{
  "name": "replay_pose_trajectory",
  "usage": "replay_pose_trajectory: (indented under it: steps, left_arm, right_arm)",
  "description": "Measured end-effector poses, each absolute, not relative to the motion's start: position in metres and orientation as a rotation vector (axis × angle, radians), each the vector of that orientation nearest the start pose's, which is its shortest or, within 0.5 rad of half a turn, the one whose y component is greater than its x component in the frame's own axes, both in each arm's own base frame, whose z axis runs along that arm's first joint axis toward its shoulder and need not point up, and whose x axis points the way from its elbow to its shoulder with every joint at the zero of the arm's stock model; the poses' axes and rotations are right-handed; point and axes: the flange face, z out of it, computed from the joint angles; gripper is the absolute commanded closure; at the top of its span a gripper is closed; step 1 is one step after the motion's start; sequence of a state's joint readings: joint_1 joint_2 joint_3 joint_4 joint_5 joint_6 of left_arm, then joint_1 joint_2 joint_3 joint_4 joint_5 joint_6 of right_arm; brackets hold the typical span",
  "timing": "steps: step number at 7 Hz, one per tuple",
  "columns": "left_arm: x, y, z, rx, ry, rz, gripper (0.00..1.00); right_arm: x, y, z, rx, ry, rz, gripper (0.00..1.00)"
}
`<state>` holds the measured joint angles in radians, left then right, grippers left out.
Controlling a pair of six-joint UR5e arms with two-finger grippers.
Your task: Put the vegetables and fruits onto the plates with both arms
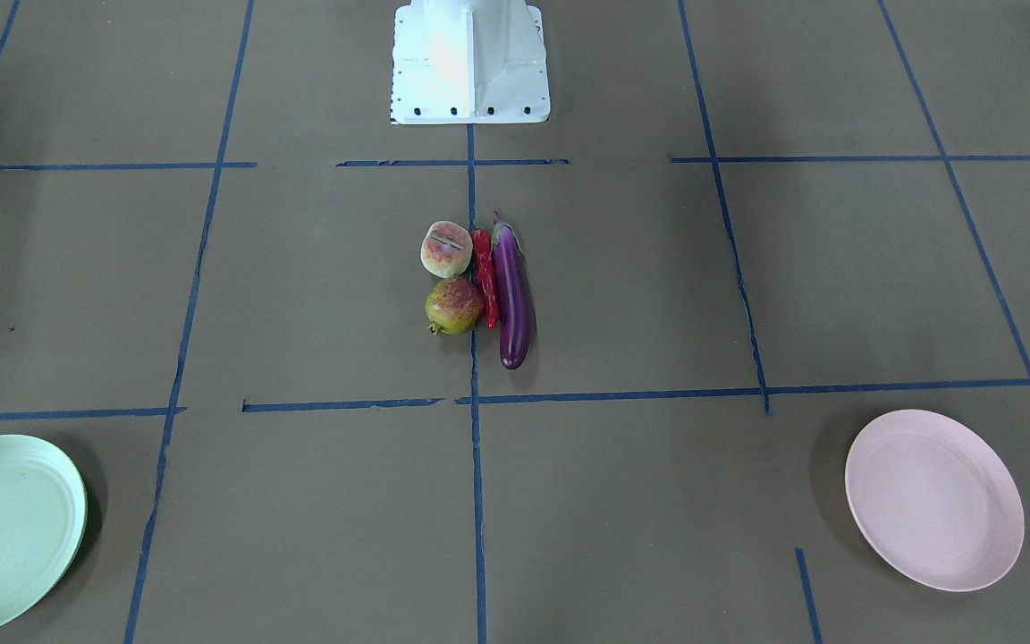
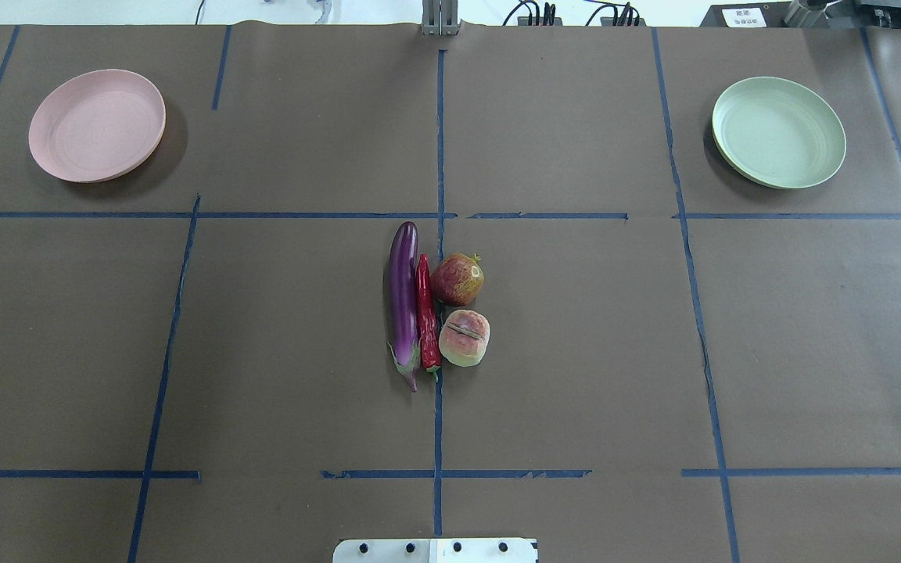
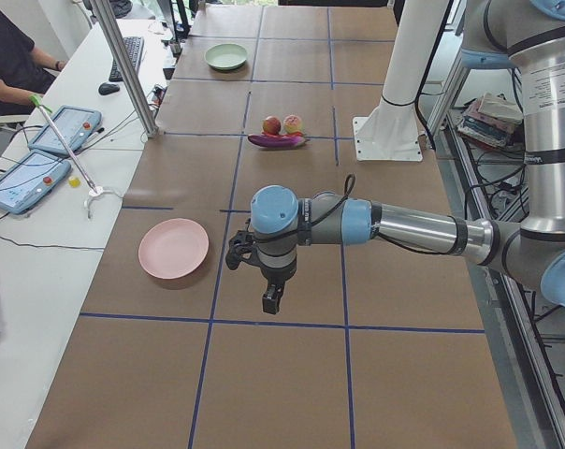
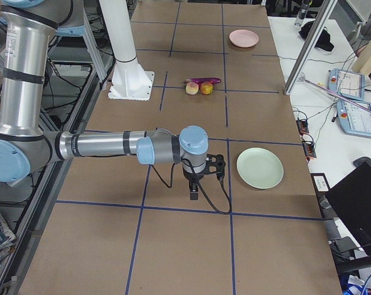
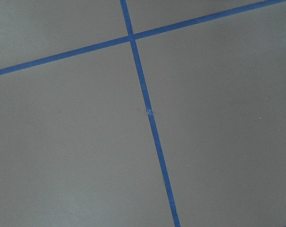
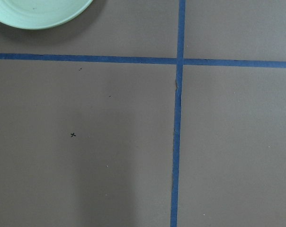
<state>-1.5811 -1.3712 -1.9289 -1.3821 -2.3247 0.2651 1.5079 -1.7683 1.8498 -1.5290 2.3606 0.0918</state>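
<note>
Beside the pink plate (image 3: pixel 174 249), left gripper (image 3: pixel 273 301) points down; right gripper (image 4: pixel 194 195) likewise beside green plate (image 4: pixel 260 168).
Apart or together: cannot tell for either.

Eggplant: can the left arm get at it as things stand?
Probably yes. The eggplant lies outermost on that arm's side, the chili only along its far flank, and nothing shows between it and the left tool.

Robotics lab: worktop (image 3: pixel 292 374) papered brown, gridded with blue tape (image 2: pixel 440 156); left arm (image 3: pixel 413 226) over worktop; teach pendants (image 3: pixel 21 182), keyboard (image 3: pixel 131 56), seated operator (image 3: pixel 7 56) beside worktop; cables (image 2: pixel 533 12) past worktop's far edge.
</note>
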Motion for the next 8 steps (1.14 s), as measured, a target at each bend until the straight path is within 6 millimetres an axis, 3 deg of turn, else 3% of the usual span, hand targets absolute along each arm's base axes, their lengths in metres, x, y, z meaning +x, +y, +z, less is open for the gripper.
replay_pose_trajectory:
  steps: [5, 8]
  left_arm:
    - [-0.067, -0.391, 0.597, 0.060, 0.760, 0.225, 0.00]
    - [-0.066, -0.392, 0.592, 0.078, 0.768, 0.232, 0.00]
  right_arm:
    - [0.026, -0.426, 0.583, 0.142, -0.838, -0.072, 0.00]
    - [-0.012, -0.432, 0.560, 0.211, -0.901, -0.142, 0.00]
